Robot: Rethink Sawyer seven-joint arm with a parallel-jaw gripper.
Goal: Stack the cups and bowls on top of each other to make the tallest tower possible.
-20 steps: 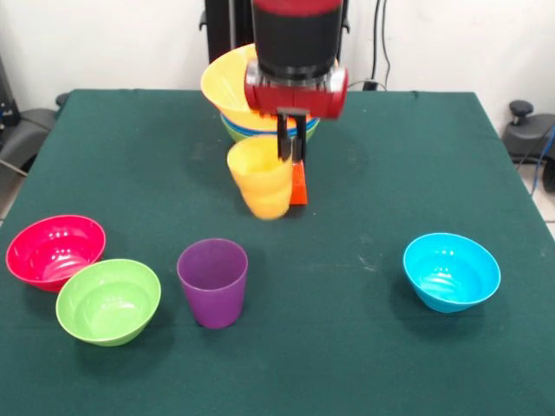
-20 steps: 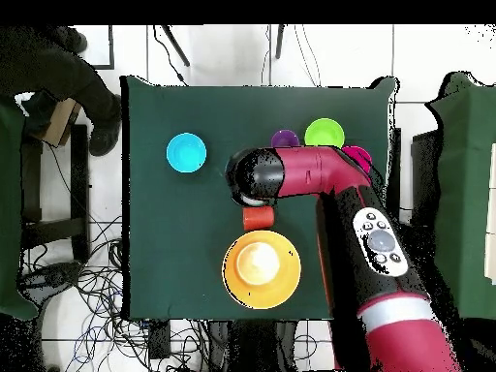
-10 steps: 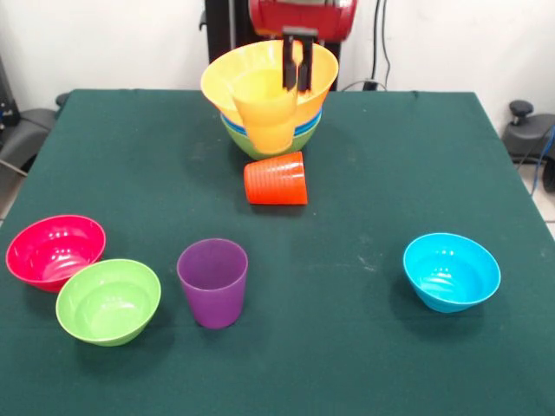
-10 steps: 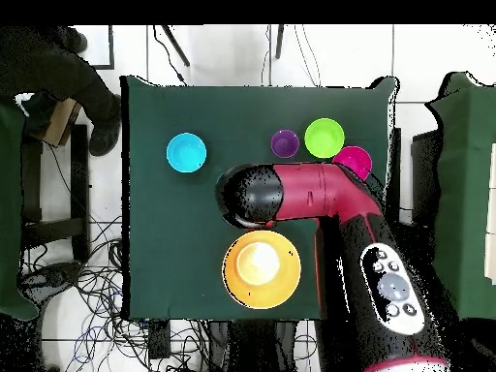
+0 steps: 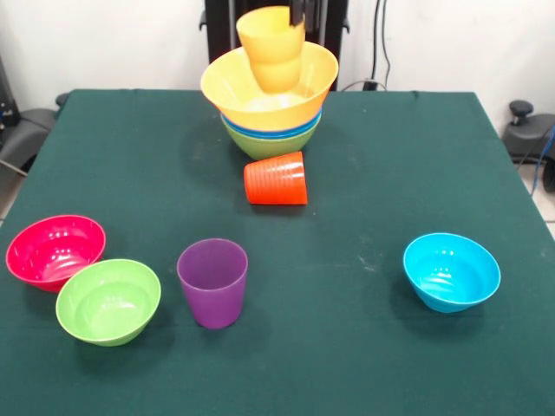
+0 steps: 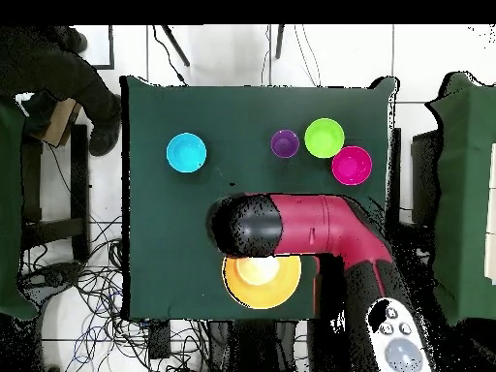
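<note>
- The gripper (image 5: 297, 14), mostly out of frame, pinches the yellow cup (image 5: 271, 48) by its rim above the tower (image 5: 269, 97).
- Next move, by judgement: keep lifting the cup, still gripped.

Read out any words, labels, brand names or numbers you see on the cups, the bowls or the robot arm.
None can be read: the cups and bowls are plain.
The robot arm has a button panel with small marks, too small to read.
</note>
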